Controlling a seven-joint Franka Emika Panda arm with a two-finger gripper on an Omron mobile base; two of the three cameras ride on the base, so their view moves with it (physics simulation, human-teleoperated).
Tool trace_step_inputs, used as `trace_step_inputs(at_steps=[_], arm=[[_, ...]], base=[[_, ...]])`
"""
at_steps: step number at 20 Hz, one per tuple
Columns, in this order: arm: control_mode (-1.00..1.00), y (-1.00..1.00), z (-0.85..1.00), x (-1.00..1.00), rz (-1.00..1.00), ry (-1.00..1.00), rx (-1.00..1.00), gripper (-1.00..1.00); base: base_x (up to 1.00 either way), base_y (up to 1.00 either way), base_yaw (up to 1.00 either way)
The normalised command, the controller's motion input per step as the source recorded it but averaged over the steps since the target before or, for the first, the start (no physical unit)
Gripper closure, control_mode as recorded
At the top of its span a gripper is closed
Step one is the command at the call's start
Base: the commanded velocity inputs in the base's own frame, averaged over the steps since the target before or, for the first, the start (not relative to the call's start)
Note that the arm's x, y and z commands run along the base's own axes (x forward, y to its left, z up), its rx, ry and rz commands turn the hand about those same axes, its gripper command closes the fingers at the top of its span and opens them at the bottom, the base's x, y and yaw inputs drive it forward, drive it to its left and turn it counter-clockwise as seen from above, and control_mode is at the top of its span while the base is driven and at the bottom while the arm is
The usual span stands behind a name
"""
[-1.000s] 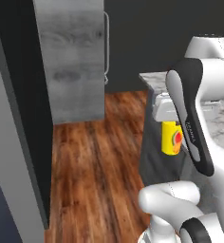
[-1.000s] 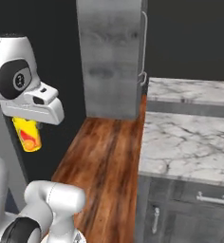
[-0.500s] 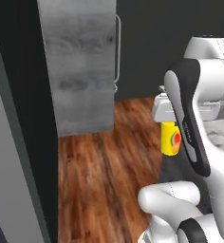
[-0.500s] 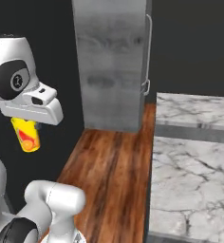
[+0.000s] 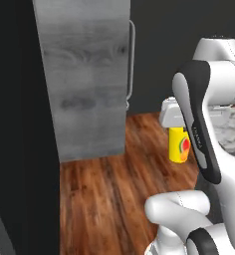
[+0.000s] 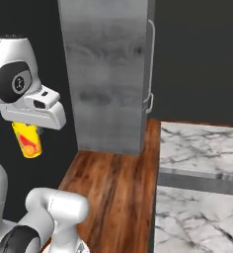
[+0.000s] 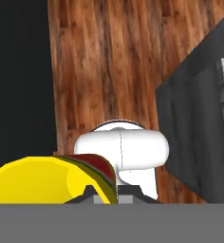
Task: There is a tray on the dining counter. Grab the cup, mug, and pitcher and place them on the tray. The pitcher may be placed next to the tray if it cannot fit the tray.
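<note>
Left base view shows the room drawing nearer as the base drives forward, the fingers [image 5: 180, 130] still clamped on the cup [image 5: 180, 145] hanging beneath them, so it is likely being carried off towards the tray.

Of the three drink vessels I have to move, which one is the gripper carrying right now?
The cup: the yellow handleless tumbler with the red-orange mark hangs under the gripper, shut on it above the wood floor. Yellow and handleless rules out mug and pitcher.
</note>
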Motion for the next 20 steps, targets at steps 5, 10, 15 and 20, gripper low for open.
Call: trace_step_inputs(at_steps=[5,10,15,20], arm=[[1.0,0.0,0.0,0.0,0.0,0.0,0.0,1.0],[1.0,0.0,0.0,0.0,0.0,0.0,0.0,1.0],[1.0,0.0,0.0,0.0,0.0,0.0,0.0,1.0],[1.0,0.0,0.0,0.0,0.0,0.0,0.0,1.0]], base=[[1.0,0.0,-0.02],[1.0,0.03,-0.04],[1.0,0.12,-0.07],[0.82,0.17,-0.24]])
